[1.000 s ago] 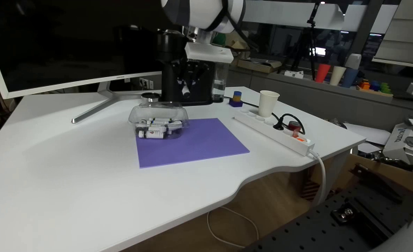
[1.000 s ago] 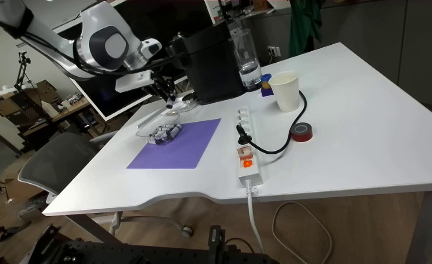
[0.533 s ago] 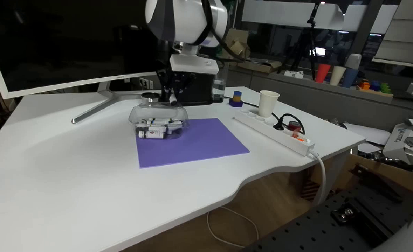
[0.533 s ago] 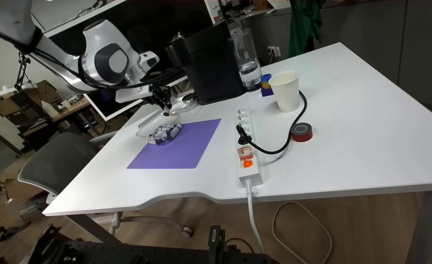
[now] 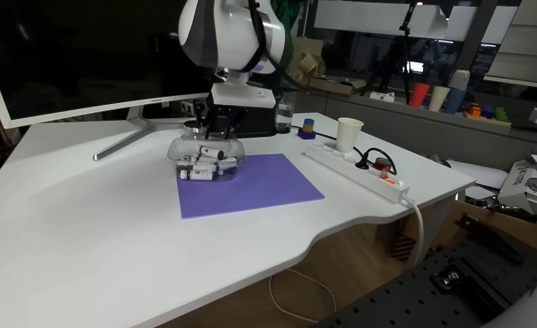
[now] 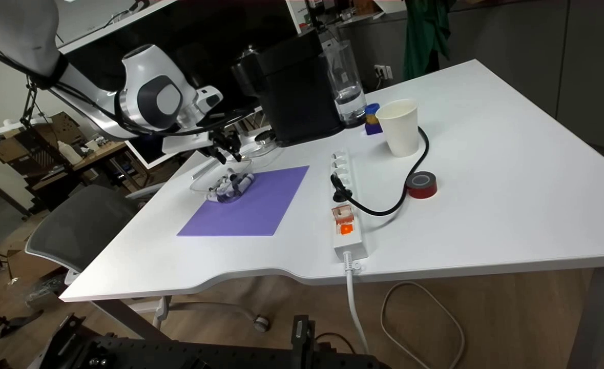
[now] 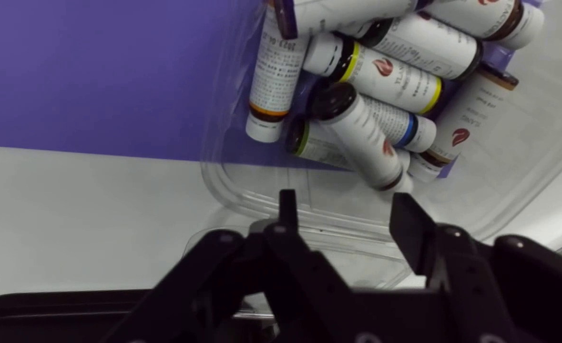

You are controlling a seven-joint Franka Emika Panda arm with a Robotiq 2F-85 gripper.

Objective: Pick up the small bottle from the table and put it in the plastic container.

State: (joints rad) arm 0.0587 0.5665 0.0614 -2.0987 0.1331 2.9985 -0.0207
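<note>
office or lab; desk [image 6: 486, 179], monitor [image 5: 90, 50], grey chair [image 6: 86, 225], robot arm [image 6: 148, 102]

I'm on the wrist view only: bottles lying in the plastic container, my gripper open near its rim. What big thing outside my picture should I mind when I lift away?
Observer: The large monitor, I'd say; in both exterior views the arm overlaps part of its screen.
Operator: Anything light that I might knock over if I swing wide?
Observer: Perhaps the paper cup, which stands upright on the table.
Operator: What is the cup next to?
Observer: A white power strip, which lies beside it.
</note>
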